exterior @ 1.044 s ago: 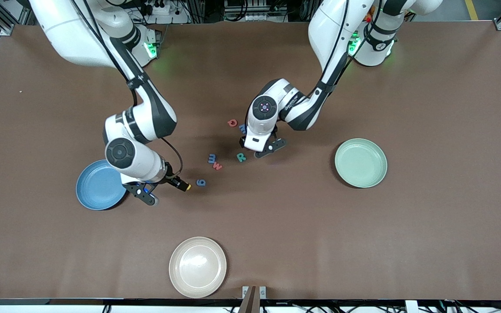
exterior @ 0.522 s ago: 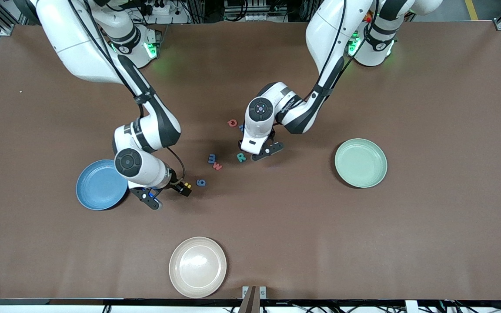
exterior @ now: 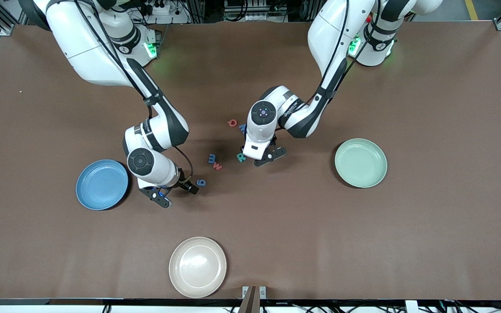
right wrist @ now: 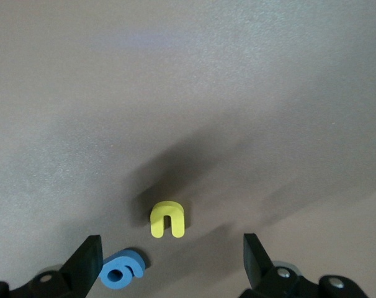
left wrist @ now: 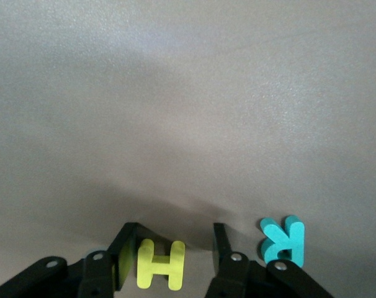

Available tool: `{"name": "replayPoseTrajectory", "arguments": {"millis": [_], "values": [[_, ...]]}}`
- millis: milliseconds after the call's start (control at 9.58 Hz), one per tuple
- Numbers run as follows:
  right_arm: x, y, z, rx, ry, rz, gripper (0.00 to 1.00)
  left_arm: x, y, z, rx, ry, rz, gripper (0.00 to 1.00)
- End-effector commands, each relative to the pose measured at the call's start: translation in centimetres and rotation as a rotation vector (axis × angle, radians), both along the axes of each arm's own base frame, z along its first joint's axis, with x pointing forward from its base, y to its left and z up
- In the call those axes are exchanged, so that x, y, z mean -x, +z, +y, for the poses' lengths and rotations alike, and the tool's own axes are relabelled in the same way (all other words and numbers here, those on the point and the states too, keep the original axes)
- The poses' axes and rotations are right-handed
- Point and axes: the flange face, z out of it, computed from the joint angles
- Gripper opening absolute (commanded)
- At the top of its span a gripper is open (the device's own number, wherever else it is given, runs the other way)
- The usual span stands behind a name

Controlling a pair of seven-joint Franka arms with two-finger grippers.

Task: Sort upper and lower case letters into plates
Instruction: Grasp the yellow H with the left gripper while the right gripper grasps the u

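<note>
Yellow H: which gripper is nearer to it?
Left. The left gripper has its fingers either side of the yellow H; the right gripper is down beside the blue g.

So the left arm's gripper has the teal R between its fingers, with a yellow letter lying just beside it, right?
Not quite: the colours are swapped. The left wrist view shows the left gripper with the yellow H between its fingers, and the teal R lying just beside it, outside the fingers.
</note>
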Motion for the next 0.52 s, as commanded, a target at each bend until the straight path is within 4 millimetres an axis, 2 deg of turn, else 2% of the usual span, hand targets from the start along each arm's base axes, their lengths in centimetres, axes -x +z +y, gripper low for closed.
{"name": "replayPoseTrajectory", "arguments": {"millis": [0, 418], "values": [[0.0, -0.9, 0.9, 0.003, 0.020, -0.021, 1.00, -0.7, -0.5, -0.1, -0.007, -0.018, -0.022, 0.54], [0.2, -1.9, 1.0, 0.007, 0.023, -0.020, 1.00, 0.6, -0.6, -1.1, -0.008, -0.027, -0.007, 0.54]]}}
